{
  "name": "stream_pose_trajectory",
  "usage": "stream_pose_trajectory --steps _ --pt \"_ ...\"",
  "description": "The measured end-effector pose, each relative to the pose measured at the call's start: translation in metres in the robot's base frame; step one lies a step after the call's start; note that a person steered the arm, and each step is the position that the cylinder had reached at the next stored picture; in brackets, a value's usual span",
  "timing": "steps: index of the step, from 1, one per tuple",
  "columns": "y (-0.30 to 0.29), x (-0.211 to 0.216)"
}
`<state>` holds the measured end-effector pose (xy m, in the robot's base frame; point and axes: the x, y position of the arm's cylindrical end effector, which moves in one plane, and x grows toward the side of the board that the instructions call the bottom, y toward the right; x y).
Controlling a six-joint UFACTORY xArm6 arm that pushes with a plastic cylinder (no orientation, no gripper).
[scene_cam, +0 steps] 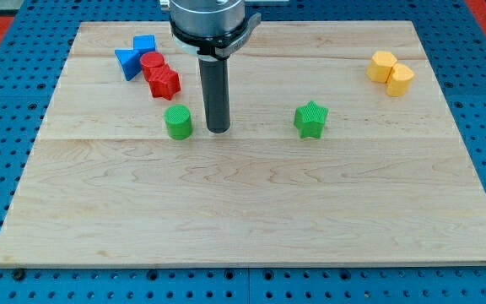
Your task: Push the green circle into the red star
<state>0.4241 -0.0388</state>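
My tip [218, 129] sits just right of green circle [178, 122], small gap, not touching. No claw on this rig (plain rod). Red star [165, 82] up-left of circle, against red cylinder [151, 62].

Pale, matt wooden board [251, 211] with visible grain; green circle [178, 122] and red star [166, 83] look like ridged plastic

The view's top edge cuts off the arm's housing [207, 19].
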Motion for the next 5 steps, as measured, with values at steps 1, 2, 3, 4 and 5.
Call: stream_pose_trajectory --steps 1,2,3,4,5 --pt "-0.0019 0.0002" --pt "-0.0033 0.0007" --pt "-0.0042 0.001" --pt "-0.0057 0.001" --pt "-0.0064 0.001"
